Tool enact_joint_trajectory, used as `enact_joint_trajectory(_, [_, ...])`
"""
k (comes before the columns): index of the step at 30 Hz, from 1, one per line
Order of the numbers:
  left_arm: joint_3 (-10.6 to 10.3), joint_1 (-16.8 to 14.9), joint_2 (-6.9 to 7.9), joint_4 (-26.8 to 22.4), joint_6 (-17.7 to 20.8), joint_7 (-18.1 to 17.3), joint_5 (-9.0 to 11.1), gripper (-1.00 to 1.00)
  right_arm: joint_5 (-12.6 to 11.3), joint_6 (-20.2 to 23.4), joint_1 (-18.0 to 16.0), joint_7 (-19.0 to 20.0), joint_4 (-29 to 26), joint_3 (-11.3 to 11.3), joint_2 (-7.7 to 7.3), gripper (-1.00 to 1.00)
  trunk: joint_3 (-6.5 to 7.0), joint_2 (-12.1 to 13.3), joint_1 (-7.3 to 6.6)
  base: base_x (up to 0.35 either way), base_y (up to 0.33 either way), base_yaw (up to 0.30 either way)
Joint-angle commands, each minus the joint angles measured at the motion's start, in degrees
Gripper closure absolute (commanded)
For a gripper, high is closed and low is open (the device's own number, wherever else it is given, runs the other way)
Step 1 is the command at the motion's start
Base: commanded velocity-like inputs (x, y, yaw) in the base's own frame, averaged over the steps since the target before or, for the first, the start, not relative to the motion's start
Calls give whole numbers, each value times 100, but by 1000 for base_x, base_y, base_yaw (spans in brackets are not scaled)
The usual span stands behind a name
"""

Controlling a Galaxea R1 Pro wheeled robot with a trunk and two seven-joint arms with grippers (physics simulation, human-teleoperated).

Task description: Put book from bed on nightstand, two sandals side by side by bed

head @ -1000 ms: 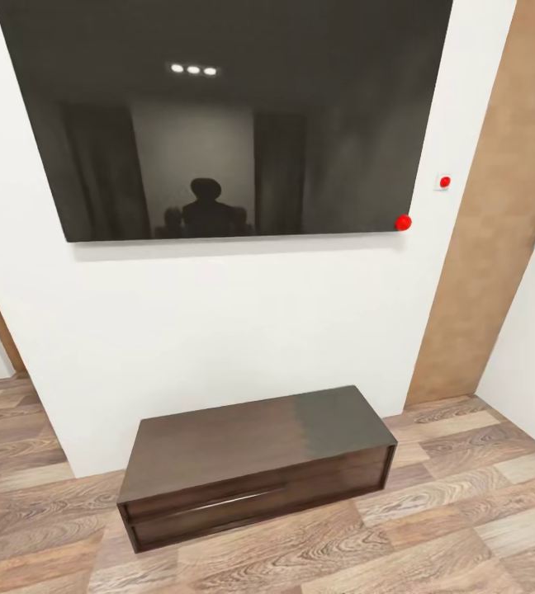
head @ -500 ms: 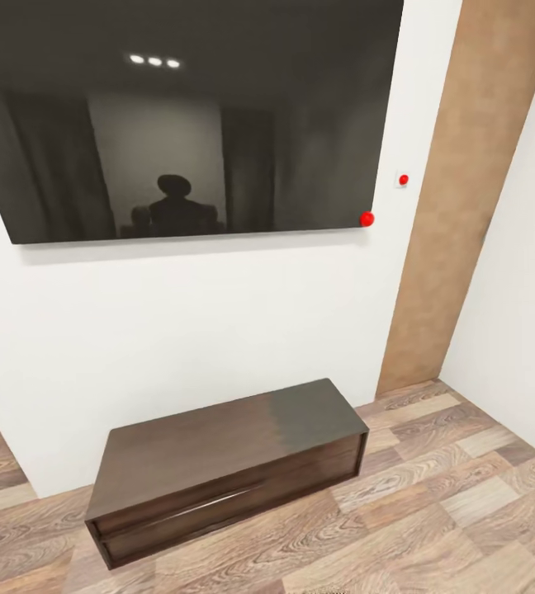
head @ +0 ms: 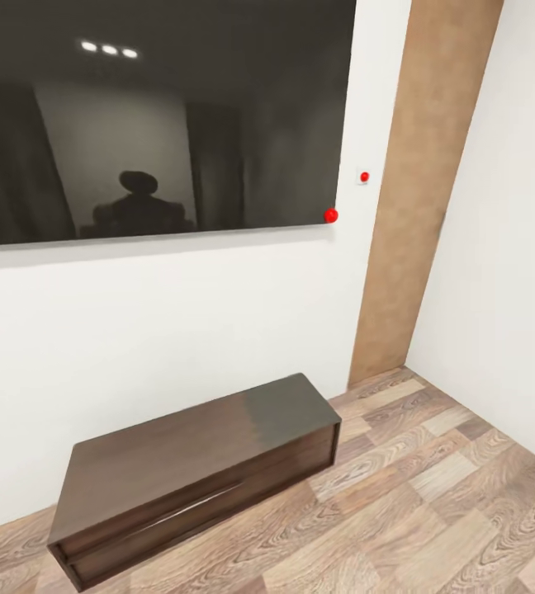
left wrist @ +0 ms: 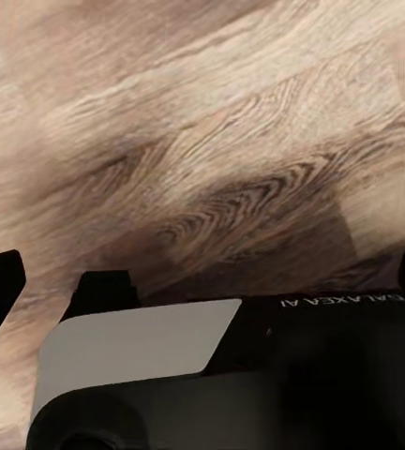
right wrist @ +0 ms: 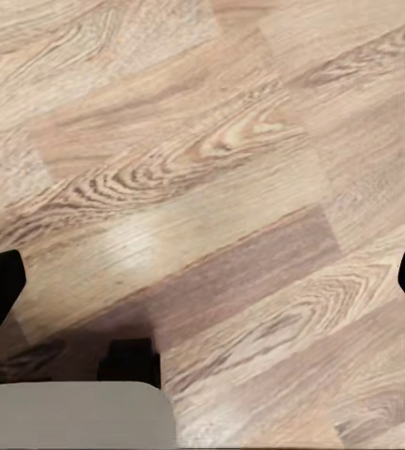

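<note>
Nearest, both wrist views look down on wood floor [right wrist: 212,159]: the left gripper [left wrist: 202,272] and the right gripper [right wrist: 202,281] each show dark fingertips at the frame edges, spread wide with nothing between them, so both are open and empty. Further off, in the head view, a long low dark cabinet [head: 193,470] stands against a white wall [head: 177,322]; it is not the nightstand. Above it hangs a dark screen [head: 152,124] with a red dot [head: 331,216] at its corner. The book, bed and sandals are elsewhere, so I judge nothing is done yet and the robot is in transit.
</note>
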Motion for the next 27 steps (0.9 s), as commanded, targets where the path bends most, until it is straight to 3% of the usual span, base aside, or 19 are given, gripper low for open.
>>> enact_joint_trajectory(1, [1,-113,-53,-13,93,-9,10,-100,-10,225,13,1,-303,-11,-8,-100,-10,-3,0,0,0,-239])
enact_joint_trajectory(5, [1,-651,-282,-16,484,-6,7,-100,-15,1150,61,-3,-1536,-140,-72,-100,-25,-3,0,0,0,-239])
enact_joint_trajectory(6, [-3,-1034,-418,-34,694,-9,16,-100,-26,1792,78,1,-2447,-343,-139,-100,-29,-3,0,0,0,-239])
enact_joint_trajectory(10, [-1,-1348,-500,-170,841,-15,31,-100,-39,2395,84,6,-3290,-502,-174,-100,-46,-3,0,0,0,-239])
enact_joint_trajectory(11, [-1,-1421,-517,-267,916,-18,36,-100,-44,2581,86,8,-3542,-539,-180,-100,-50,-3,0,0,0,-239])
enact_joint_trajectory(12, [-2,-1572,-540,-953,1365,-37,50,-100,-49,3252,87,25,-4343,-626,-175,-100,-55,-3,0,0,0,-239])
enact_joint_trajectory(17, [-6,-1628,-540,-1924,1891,-51,88,-100,-46,3799,20,31,-4924,-654,-185,-100,-76,-3,0,0,0,-239])
enact_joint_trajectory(21, [-18,-1638,-540,-2232,2002,-51,192,-100,-45,3941,-37,33,-5119,-659,-195,-100,-93,-3,0,0,0,-239])
enact_joint_trajectory(22, [-30,-1640,-540,-2361,2040,-47,272,-100,-45,4008,-66,34,-5215,-661,-198,-100,-97,-3,0,0,0,-239])
enact_joint_trajectory(23, [-81,-1644,-540,-2675,2111,-27,511,-100,-46,4202,-122,35,-5487,-664,-206,-100,-102,-3,0,0,0,-237])
enact_joint_trajectory(27, [-136,-1643,-540,-2861,2137,-16,630,-100,-48,4294,-154,39,-5621,-666,-213,-100,-121,-3,0,0,0,-236])
